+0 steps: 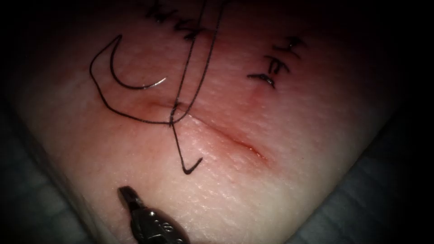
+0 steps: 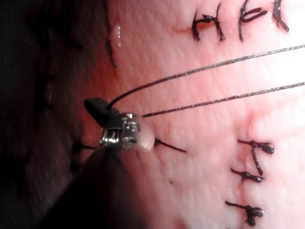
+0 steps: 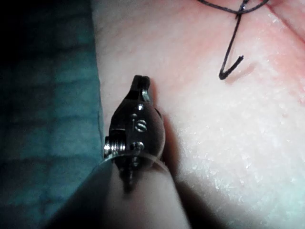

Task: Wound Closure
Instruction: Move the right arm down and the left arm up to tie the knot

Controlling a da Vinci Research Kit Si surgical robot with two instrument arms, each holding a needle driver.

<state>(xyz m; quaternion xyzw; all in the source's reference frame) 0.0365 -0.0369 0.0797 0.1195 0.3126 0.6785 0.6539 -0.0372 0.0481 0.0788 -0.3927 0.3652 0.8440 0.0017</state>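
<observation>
I am seeing the needle (image 1: 131,81) lying free on the tissue (image 1: 280,180), left of the cut (image 1: 226,135). One knot (image 1: 172,121) is holding it; the rest is gaping. My right tool (image 1: 129,199) is keeping fingers pressed together, empty; the left tool (image 2: 102,112) is holding the thread.

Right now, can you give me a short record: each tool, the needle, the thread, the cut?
left tool: jaws shut on thread
right tool: jaws shut, holds nothing, near the tissue edge
needle: lies free on the tissue, left of the cut, not in the tissue
thread: knot on the cut, two strands run up, short tail lies free
older stitches: right of the cut
</observation>
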